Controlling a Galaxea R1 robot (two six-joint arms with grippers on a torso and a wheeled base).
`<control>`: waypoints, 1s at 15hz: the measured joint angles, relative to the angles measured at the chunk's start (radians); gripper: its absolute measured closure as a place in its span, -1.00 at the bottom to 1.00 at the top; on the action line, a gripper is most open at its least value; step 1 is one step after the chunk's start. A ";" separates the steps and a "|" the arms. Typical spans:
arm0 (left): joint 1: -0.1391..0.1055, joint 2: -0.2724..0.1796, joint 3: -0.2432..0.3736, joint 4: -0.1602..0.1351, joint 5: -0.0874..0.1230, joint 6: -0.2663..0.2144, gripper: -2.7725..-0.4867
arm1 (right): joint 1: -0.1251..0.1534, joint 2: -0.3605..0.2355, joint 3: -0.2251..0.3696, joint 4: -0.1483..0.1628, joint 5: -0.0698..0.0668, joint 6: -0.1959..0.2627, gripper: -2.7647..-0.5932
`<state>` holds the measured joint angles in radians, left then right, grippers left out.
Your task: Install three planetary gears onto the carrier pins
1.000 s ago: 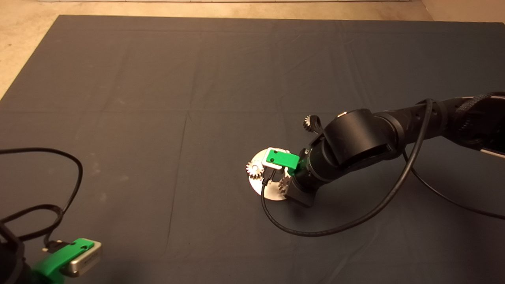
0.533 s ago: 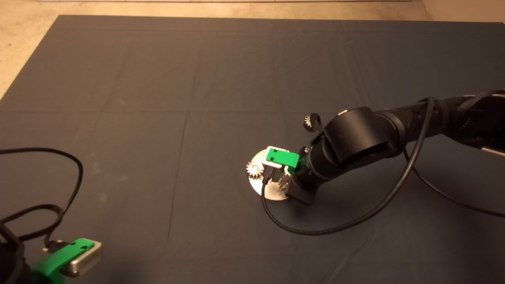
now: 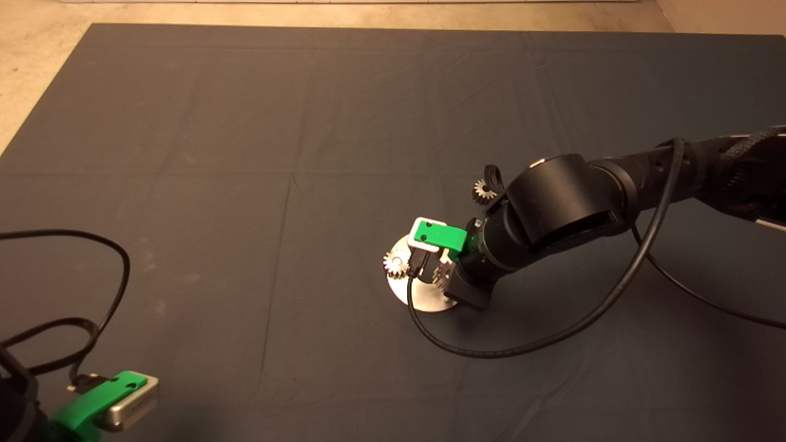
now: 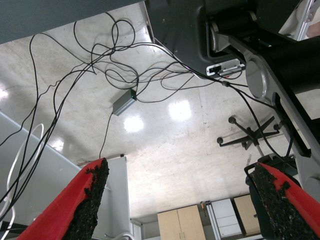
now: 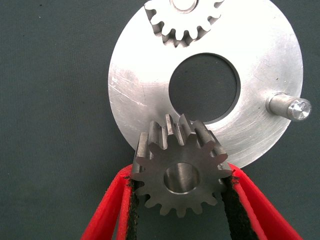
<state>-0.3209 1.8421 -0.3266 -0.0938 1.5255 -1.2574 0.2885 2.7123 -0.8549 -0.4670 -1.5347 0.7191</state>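
1. Right wrist view: right gripper (image 5: 179, 200) clamped on a planetary gear (image 5: 181, 175), pads on opposite tooth flanks, bore left clear so it can drop over a pin
2. Held gear sits over the disc (image 5: 135, 90) rim, just ahead of the gripper; whether it is on its pin yet or above it, cannot tell, pin hidden under it
3. Beyond the held gear, across the centre hole, a second gear (image 5: 182, 22) is already seated on its pin
4. One bare carrier pin (image 5: 289, 107) stands upright off to the side of the gripper, free for the last gear
5. Head view: third gear (image 3: 484, 191) lies loose on the mat, behind the right arm's wrist, apart from the disc
6. Judgement: gear two of three being placed; bore needs to stay level over the pin or it will jam
7. Left gripper (image 4: 177, 202) parked at the bench's near corner, fingers spread wide, holding nothing, its camera looking at floor and cables
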 joint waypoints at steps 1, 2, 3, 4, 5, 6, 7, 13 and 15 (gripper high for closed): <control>0.000 0.000 0.000 0.000 0.000 0.001 -0.36 | 0.000 0.000 0.000 0.000 0.000 -0.001 0.63; 0.000 0.000 0.000 0.000 0.000 0.003 -0.36 | 0.000 0.000 0.001 0.000 0.000 -0.006 0.63; 0.000 0.000 0.000 0.000 0.000 0.004 -0.36 | 0.000 -0.001 0.003 0.000 0.000 -0.009 0.63; 0.000 0.000 0.000 0.000 0.000 0.007 -0.36 | 0.000 -0.001 0.003 0.001 0.000 -0.013 0.63; 0.000 0.000 0.000 0.000 0.000 0.007 -0.36 | 0.000 -0.001 0.003 0.001 0.000 -0.014 0.63; 0.000 0.000 0.000 0.000 0.000 0.007 -0.36 | -0.001 -0.003 0.003 0.001 0.000 -0.016 0.63; 0.000 0.000 0.000 0.000 0.000 0.007 -0.36 | -0.001 -0.003 0.004 0.001 -0.001 -0.016 0.63; 0.000 0.000 0.000 0.000 0.000 0.007 -0.36 | -0.023 -0.012 0.005 0.002 -0.003 -0.019 0.63; 0.000 0.000 0.000 0.000 0.000 0.007 -0.36 | -0.025 -0.012 0.005 0.004 -0.001 -0.019 0.63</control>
<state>-0.3209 1.8421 -0.3266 -0.0936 1.5260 -1.2502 0.2636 2.7006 -0.8500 -0.4628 -1.5360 0.6998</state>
